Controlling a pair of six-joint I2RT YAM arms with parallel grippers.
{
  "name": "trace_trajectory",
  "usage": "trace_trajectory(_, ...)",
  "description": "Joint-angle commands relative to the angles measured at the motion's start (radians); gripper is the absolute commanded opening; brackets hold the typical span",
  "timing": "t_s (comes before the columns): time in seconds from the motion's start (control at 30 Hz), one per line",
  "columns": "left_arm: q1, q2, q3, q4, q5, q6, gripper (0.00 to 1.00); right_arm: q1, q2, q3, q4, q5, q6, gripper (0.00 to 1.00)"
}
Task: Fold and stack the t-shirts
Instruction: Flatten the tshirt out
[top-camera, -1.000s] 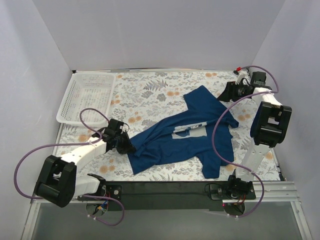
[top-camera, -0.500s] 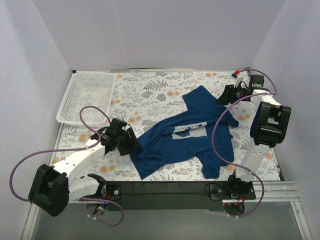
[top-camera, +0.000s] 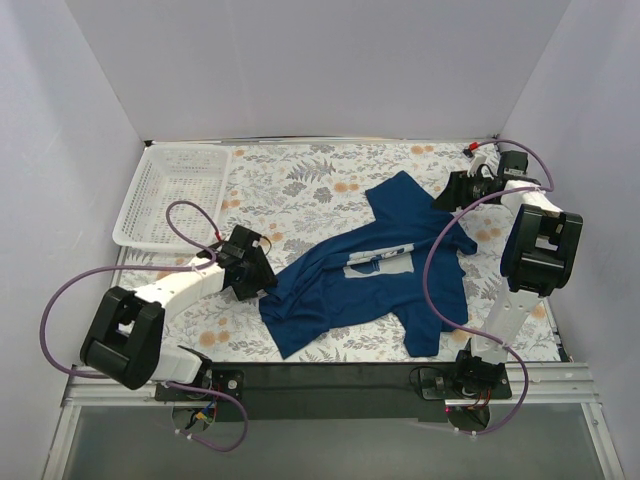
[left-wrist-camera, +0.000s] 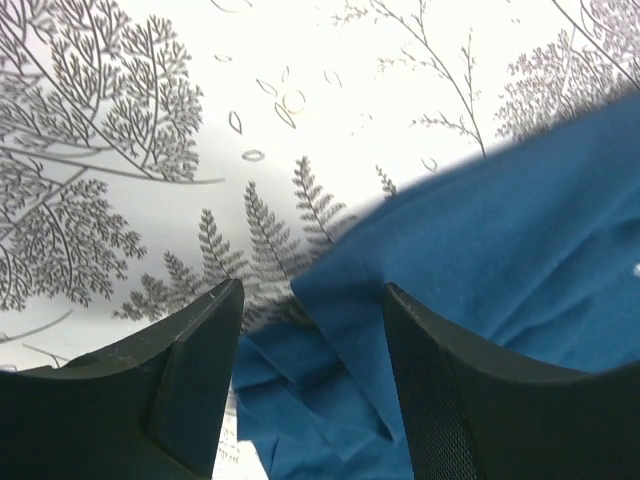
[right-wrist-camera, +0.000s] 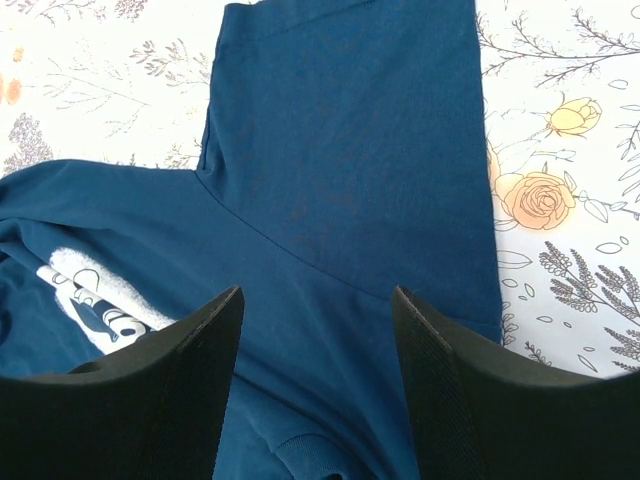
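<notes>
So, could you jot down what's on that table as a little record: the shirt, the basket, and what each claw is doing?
Table cover: floral cloth
Shirts in view: one
T-shirt: dark blue with a pale print, rumpled and unfolded, mid-table
Basket: white, far left corner, apart from the shirt
Left claw: open, low at the shirt's near-left edge, fabric between its fingers
Right claw: open, over the shirt's far-right sleeve
Folding: not yet done
</notes>
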Motion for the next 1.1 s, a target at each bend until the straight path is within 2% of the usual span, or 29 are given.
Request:
trace_trajectory(0.0,0.009,0.015,0.006,0.052,-0.067,0.014,0.52,-0.002,-0.053,-0.01,0.007,-0.031,-0.013,0.57)
trace_trajectory(0.07,0.009,0.035,0.013,0.083,-0.056,0.023,0.45,-0.002,-0.053,-0.012,0.007,-0.031,-0.012,0.57)
trace_trajectory(0.1,0.011,0.043,0.016,0.092,-0.047,0.035,0.31,-0.002,-0.053,-0.015,0.007,-0.031,-0.013,0.57)
trace_trajectory(0.23,0.012,0.058,0.068,0.114,-0.029,0.068,0.0,-0.003,-0.06,-0.018,0.007,-0.031,-0.012,0.57)
trace_trajectory(0.37,0.011,0.016,0.14,0.092,-0.068,0.121,0.0,-0.003,-0.073,-0.019,0.007,-0.031,-0.013,0.58)
trace_trajectory(0.57,0.011,-0.139,0.226,0.075,-0.09,0.23,0.0,-0.003,-0.086,-0.024,0.005,-0.036,-0.013,0.58)
trace_trajectory(0.73,0.012,-0.218,0.238,0.075,-0.05,0.289,0.0,-0.005,-0.089,-0.027,0.007,-0.039,-0.013,0.58)
trace_trajectory(1.07,0.012,-0.248,0.223,0.063,-0.038,0.364,0.0,-0.005,-0.113,-0.03,0.005,-0.042,-0.015,0.58)
